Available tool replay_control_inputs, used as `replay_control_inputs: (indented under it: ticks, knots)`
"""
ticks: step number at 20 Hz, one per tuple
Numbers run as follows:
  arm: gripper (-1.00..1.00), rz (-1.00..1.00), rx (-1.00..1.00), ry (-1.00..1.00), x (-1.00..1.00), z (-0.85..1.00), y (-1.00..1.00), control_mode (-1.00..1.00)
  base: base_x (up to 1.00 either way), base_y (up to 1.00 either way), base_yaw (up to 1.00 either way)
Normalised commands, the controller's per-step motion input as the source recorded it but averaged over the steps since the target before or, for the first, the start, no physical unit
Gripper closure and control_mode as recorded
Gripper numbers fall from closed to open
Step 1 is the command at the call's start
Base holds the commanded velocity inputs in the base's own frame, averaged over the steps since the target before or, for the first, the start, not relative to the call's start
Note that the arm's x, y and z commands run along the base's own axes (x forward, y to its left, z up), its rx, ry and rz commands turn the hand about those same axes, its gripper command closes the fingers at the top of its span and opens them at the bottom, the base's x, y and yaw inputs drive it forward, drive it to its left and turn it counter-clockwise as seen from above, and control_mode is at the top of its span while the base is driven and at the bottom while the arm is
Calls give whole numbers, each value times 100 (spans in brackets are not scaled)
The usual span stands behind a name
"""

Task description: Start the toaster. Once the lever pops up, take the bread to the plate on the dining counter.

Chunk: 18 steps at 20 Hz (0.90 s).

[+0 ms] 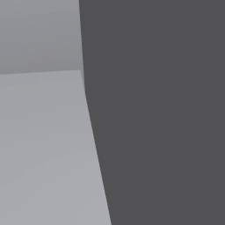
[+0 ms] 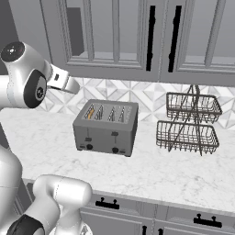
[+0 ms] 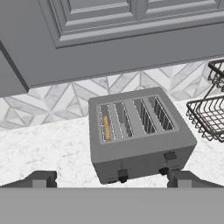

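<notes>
Grey cabinet doors (image 2: 119, 36) with dark handles fill the wall above us, over a tiled backsplash (image 2: 147, 94) of pale chevrons. Below runs the white marble tabletop (image 2: 151, 174), with grey drawers along its front edge.

In the right base view we see our white arm (image 2: 25, 80) rising at 9 o'clock. A two-tier wire basket rack (image 2: 188, 124) stands at 3 o'clock on the tabletop, well apart from the toaster (image 2: 106, 127), which sits near the middle.

The toaster is a grey four-slot box. In the hand view, the bread (image 3: 106, 127) shows as a thin tan edge in the leftmost slot, at 9 o'clock of the toaster's top. Two dark levers and two knobs sit on its front face.

Our tool (image 3: 111, 178) hangs above and to the left of the toaster, its fingers spread fully wide and gripping nothing.
</notes>
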Motion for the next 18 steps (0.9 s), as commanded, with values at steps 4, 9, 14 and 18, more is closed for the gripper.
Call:
replay_control_inputs:
  ticks: [4,9,14,18]
  knots:
    - [-100,0,0,0,0,0,0,-100,0,0,0]
    - [-100,0,0,0,0,0,0,-100,0,0,0]
    - [-100,0,0,0,0,0,0,-100,0,0,0]
    - [-100,0,0,0,0,0,0,-100,0,0,0]
